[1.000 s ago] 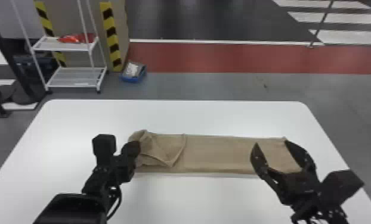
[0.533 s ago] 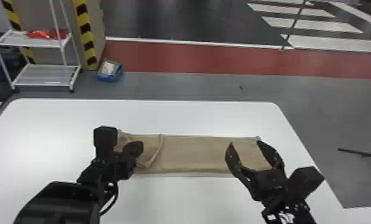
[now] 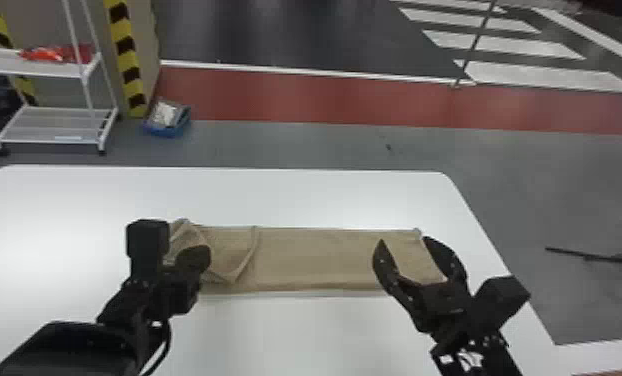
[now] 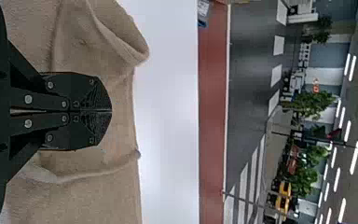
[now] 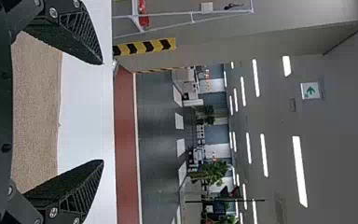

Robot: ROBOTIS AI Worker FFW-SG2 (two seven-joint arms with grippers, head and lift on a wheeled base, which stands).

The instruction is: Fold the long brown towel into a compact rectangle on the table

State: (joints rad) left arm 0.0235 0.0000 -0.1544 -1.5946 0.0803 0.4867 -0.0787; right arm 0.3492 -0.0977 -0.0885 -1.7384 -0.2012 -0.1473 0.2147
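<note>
The brown towel (image 3: pixel 320 260) lies lengthwise on the white table, its left part folded over into a loose, wrinkled flap (image 3: pixel 230 252). My left gripper (image 3: pixel 197 256) is over this flap; in the left wrist view the left gripper (image 4: pixel 112 111) has its fingertips pressed together above the brown cloth (image 4: pixel 102 186), with no fabric visible between them. Around the towel's right end, my right gripper (image 3: pixel 404 240) stands open. The right wrist view has the right gripper (image 5: pixel 102 112) with fingers wide apart and the flat towel (image 5: pixel 37 112) between and below them.
White table surface (image 3: pixel 295 200) stretches behind and in front of the towel, its right edge just beyond my right gripper. On the floor behind stand a white shelf rack (image 3: pixel 55 125) and a blue bin (image 3: pixel 167 122); a black stand (image 3: pixel 605 257) is at the right.
The head view has turned rightward, shifting the scene left. Relative to the towel, my left gripper has moved right over the flap, while my right gripper stays about at the right end.
</note>
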